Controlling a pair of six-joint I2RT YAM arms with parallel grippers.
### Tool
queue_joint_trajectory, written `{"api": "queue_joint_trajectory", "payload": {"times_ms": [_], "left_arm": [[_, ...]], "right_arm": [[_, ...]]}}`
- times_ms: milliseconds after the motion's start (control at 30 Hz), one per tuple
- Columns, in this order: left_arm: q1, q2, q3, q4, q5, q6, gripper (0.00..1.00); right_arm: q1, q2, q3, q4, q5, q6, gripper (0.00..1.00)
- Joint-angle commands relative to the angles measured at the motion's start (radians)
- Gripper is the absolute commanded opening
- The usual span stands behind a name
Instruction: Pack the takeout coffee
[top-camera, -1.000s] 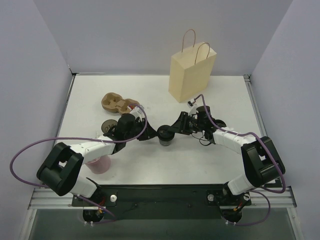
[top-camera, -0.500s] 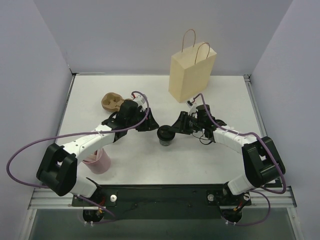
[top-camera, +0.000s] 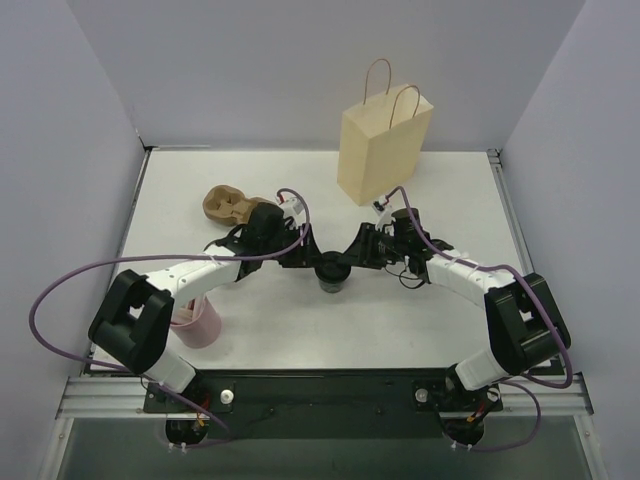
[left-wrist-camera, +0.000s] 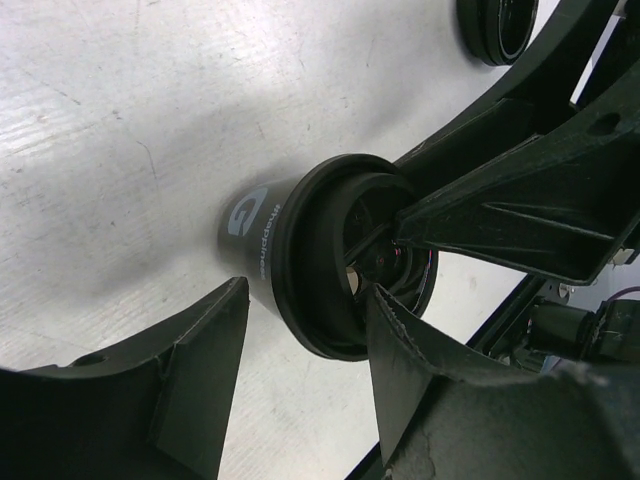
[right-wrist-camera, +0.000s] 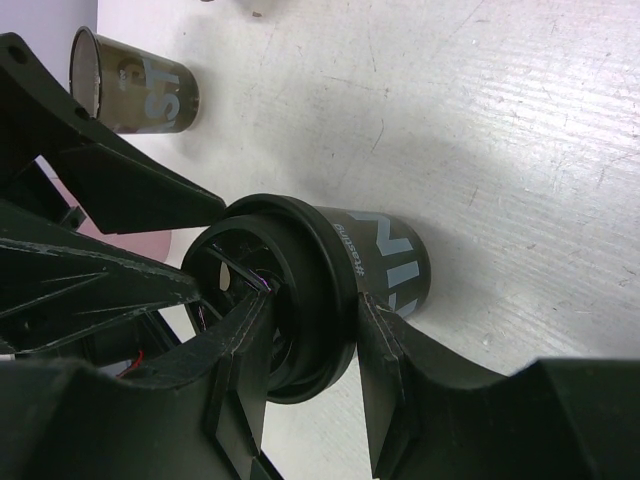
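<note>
Table (top-camera: 420, 330): white, both arms reaching to centre.
Tan paper bag (top-camera: 380, 145): upright at far edge, well apart from cup.
Takeout coffee (top-camera: 330, 275): standing mid-table, between both grippers.
Right gripper (top-camera: 345, 260): clamped on lid rim.
Left gripper (top-camera: 306, 258): released, fingers spread either side of cup, one finger (left-wrist-camera: 200, 350) clear of cup wall.

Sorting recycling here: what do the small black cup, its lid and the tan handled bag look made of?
The small black cylindrical cup looks like matte paper with printed white lettering. Its dark round lid is probably moulded plastic: smooth, raised rim. The tan bag looks like kraft paper: sharp folds, cord handles.
</note>
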Motion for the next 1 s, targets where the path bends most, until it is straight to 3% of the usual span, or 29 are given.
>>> {"api": "queue_joint_trajectory", "payload": {"times_ms": [0,367,967], "left_arm": [[-0.004,0.049,-0.029,0.043,0.015,0.024,0.56],[-0.013,0.047,-0.247,0.21,-0.021,-0.047,0.36],[-0.059,0.092,-0.379,0.273,-0.129,-0.045,0.26]], "right_arm": [[0.008,0.039,-0.04,-0.185,0.081,-0.082,0.3],[-0.018,0.054,-0.066,-0.119,0.049,-0.078,0.3],[-0.032,0.068,-0.135,-0.031,0.026,-0.044,0.3]]}}
